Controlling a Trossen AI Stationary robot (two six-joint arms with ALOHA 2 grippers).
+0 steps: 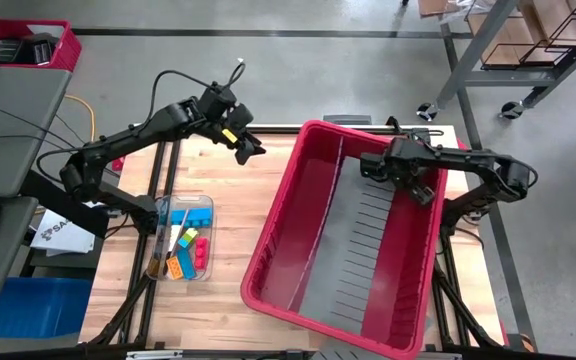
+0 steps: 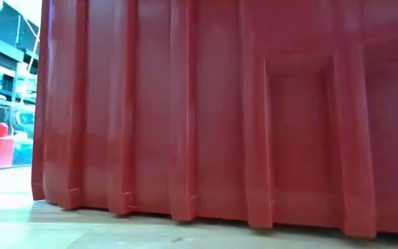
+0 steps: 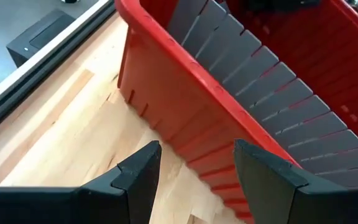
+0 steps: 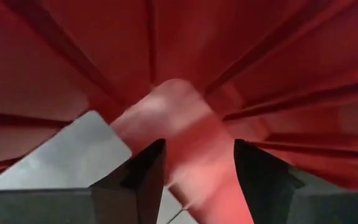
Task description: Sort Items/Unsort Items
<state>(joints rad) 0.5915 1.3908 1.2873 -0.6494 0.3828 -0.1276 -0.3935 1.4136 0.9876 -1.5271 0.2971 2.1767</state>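
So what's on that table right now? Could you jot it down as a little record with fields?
Big container: red bin, tilted askew on the table's right half, flat grey slitted sheet inside
Small container: clear tray on the table's left part
Tray contents: items, blue, yellow, orange, red and green pieces
Left hand: open, empty, above the table beside the bin's far corner
Right hand: open, empty, over the bin's inside

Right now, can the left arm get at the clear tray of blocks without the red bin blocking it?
Probably yes. The left gripper hovers open over bare table beside the red bin; the clear tray with its blocks lies on the left arm's own side, apart from the bin.
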